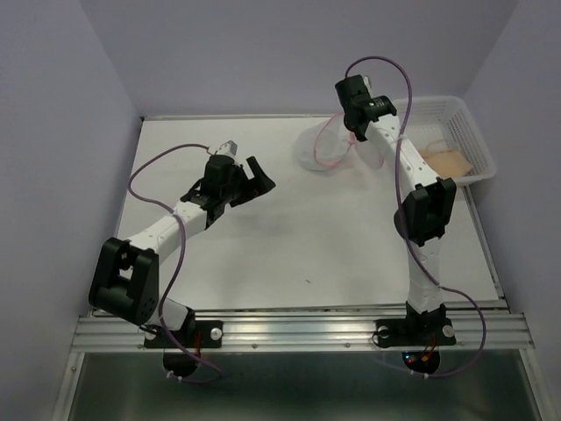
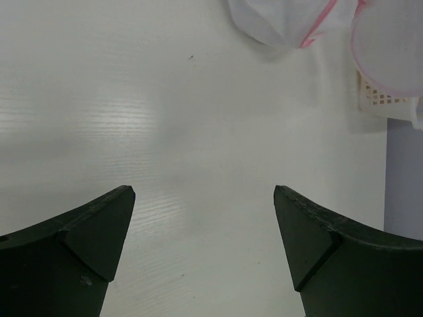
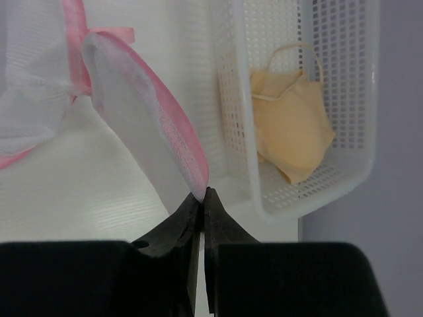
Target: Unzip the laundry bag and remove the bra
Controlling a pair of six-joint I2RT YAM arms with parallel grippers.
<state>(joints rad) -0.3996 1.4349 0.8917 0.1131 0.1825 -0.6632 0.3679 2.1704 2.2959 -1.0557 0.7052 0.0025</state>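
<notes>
Closest to the overhead lens: metal rail [image 1: 298,331] carrying both arm bases; beyond it the white table [image 1: 307,237].

Left side: left gripper [image 2: 203,191] hangs over bare table, jaws spread wide, nothing between them; it sits well apart from the task items, which lie ahead and to its right.

Centre-right: laundry bag [image 1: 317,151] at the far part of the table, just beside the basket; limp translucent mesh, partly lifted. Its pink zipper rim [image 3: 178,139] runs in two separate bands in the right wrist view, so the bag reads as unzipped and gaping; no cloth seen through the mesh.

Right gripper [image 3: 203,195]: jaws closed tight on the edge of the rim, pinching a thin fold of mesh and pink tape.

Far right: white lattice basket [image 3: 344,66], touching or nearly touching the bag; the bra [image 3: 291,132], pale peach with a thin strap looped above it, lies inside on the basket floor, clear of the bag.

Judgement: unzip done, bra out; step in hand is the finish, i.e. disposing of the emptied bag.

Next move calls for: bringing the left gripper over to take hold of the bag's other end; mesh is floppy and may cling to the pads, so move slowly; keep clear of the basket wall.
</notes>
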